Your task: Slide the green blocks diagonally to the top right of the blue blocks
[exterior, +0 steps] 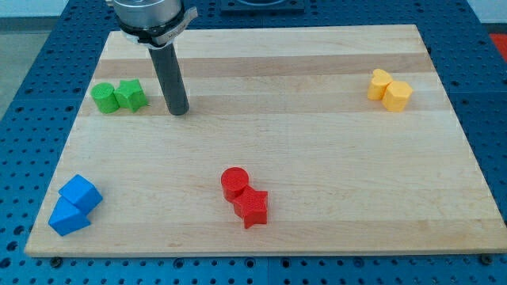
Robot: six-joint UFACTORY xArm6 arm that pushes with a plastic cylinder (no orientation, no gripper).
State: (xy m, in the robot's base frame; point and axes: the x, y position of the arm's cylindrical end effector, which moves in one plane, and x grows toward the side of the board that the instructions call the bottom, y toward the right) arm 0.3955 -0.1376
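Across the wooden board [269, 87], the largest thing in view, four pairs of blocks were spread well apart. No gripper was fitted, so nothing was grasped or clenched; only a straight dark rod [170, 75] was seen, with my tip [179, 113] set down just beside the green pair, on the view's right of it and apparently not touching.

Toward the view's upper left, the green cylinder-like block [104, 98] and the green star-like block [130, 95] were seen touching each other. Down at the lower left corner the two blue blocks [74, 204] were found, also touching, well apart from the green ones.

For the step to be done well, the tip would probably need to be brought round to the top of the green pair, so that both could be pushed downward together toward a spot up and to the right of the blue blocks. A push centred on the seam between the two would likely keep them from splitting; an off-centre one could spin a block away.

Elsewhere, a red cylinder [234, 182] and a red star [252, 207] were noted near the bottom middle, and two yellow blocks [390, 89] at the upper right.

Much of the arm was cut off at the top edge. Exact shapes of the blue and yellow blocks could not be made out, nor could contact between tip and board be confirmed.
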